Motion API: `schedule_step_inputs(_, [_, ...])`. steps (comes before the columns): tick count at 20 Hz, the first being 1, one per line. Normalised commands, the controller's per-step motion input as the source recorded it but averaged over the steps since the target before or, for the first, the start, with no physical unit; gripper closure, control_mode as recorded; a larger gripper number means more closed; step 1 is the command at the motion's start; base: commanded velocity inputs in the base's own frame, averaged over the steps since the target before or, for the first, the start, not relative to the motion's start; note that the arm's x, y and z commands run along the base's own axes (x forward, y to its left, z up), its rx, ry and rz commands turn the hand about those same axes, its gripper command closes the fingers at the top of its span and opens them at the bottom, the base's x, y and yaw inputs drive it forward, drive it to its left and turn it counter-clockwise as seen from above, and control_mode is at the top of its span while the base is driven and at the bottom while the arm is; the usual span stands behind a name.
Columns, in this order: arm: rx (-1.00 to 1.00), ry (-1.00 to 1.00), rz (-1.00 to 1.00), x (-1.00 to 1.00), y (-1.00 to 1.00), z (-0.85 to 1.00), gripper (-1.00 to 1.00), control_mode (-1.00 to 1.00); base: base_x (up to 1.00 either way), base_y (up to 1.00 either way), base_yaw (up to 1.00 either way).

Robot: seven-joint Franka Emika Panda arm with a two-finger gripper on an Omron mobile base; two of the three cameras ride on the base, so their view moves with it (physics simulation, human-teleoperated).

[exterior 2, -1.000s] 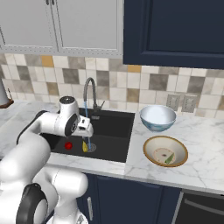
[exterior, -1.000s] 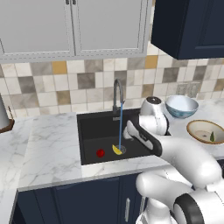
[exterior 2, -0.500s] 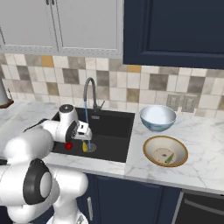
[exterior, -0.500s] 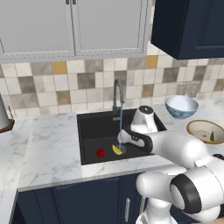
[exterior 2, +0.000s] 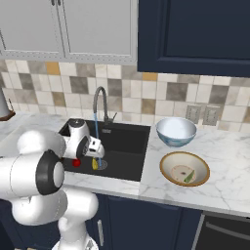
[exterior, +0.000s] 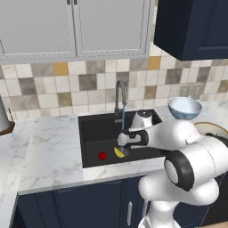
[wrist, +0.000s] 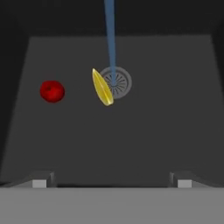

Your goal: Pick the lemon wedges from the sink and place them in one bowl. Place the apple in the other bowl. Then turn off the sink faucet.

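Hovering over the sink [exterior: 95, 133], the hand [wrist: 111, 180] stands fully open and empty above a yellow lemon wedge [wrist: 102, 87] touching the drain [wrist: 116, 82]; the apple [wrist: 52, 91] lies apart.

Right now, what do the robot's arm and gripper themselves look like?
The arm is glossy white with rounded, bulbous links and dark grey, disc-shaped joint caps. The gripper has two small dark finger tips with pale grey pads. No cables or markings are visible.
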Motion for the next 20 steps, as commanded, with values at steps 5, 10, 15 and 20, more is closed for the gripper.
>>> schedule_step_inputs(5, [0.0, 0.04, -0.06, 0.28, 0.06, -0.3, -1.0, -1.0, 0.0, 0.0, 0.0])
schedule_step_inputs(10, [0.0, 0.01, -0.06, 0.24, 0.03, -0.35, -1.0, -1.0, 0.0, 0.0, 0.0])
schedule_step_inputs(15, [0.0, 0.0, -0.05, 0.23, 0.06, -0.36, -1.0, -1.0, 0.0, 0.0, 0.0])
schedule_step_inputs(20, [0.0, 0.0, -0.05, 0.27, 0.11, -0.31, -1.0, -1.0, 0.0, 0.0, 0.0])
